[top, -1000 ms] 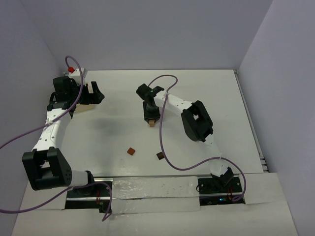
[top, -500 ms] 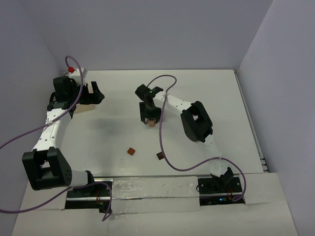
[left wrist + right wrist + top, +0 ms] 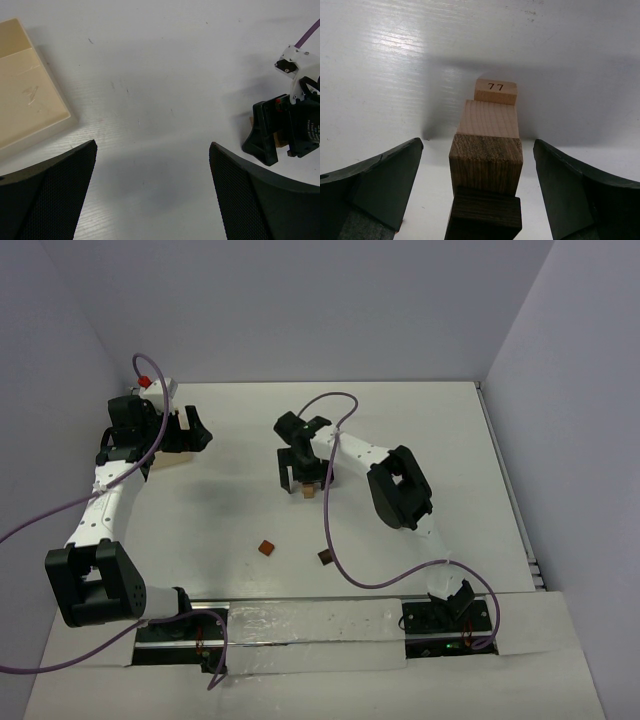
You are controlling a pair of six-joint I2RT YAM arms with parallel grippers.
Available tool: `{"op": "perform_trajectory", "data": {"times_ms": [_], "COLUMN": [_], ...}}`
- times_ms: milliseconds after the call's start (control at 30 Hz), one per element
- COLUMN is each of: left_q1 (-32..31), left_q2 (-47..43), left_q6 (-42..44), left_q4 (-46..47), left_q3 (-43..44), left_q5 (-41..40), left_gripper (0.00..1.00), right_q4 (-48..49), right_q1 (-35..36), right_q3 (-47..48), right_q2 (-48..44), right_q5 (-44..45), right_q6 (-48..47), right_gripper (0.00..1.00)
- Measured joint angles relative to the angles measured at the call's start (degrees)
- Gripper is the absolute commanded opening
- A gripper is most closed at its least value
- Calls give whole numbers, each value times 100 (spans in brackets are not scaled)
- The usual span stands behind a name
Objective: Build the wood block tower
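The tower (image 3: 487, 160) stands between my right gripper's open jaws, touching neither finger. From the right wrist view it shows a dark block (image 3: 483, 218) nearest the camera, a brown one, a pale one (image 3: 489, 119) and a tan piece marked 77 (image 3: 495, 92) at the far end. From above, the right gripper (image 3: 304, 474) hangs over the tower (image 3: 309, 491) near the table's middle. Two loose wood blocks lie nearer the arms: a reddish one (image 3: 266, 548) and a dark one (image 3: 325, 557). My left gripper (image 3: 190, 429) is open and empty at the far left.
A pale tan open box lies beneath the left gripper (image 3: 152, 150), partly hidden by it. The right arm's purple cable (image 3: 330, 530) loops down past the dark loose block. Grey walls close the table on three sides.
The right gripper's jaws have spread from shut on the tower's top block to wide open. The block stays on the stack. The left arm has not moved.
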Motion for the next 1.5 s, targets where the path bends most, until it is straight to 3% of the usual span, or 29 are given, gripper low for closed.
{"op": "perform_trajectory", "data": {"times_ms": [267, 667, 767, 900, 1067, 1267, 1500], "left_q1": [0, 0, 0, -99, -1331, -2209, -2790], "left_q2": [2, -26, -85, -323, -997, -1521, -1532], "left_q6": [0, 145, 393, 1331, 2982, 4100, 5497], "left_q4": [-5, -132, -287, -851, -1578, -2174, -2695], "left_q3": [0, 101, 107, 27, -954, -2149, -2493], "left_q5": [0, 54, 245, 1027, 1083, 874, 844], "left_gripper": [99, 99, 92, 87, 86, 79, 74], "right_q4": [-38, -5, 37, 149, 367, 463, 500], "right_q1": [41, 508, 681, 810, 693, 52, -1005], "right_q3": [77, 11, -34, -249, -702, -1379, -1531], "right_q2": [-485, -1923, -2268, -2668, -2987, -3117, -3139], "right_q5": [71, 711, 1016, 1369, 1647, 1542, 1081], "right_q6": [-138, -452, -557, -825, -1131, -1190, -1203], "right_gripper": [100, 100, 100, 100, 100, 100, 100]}}
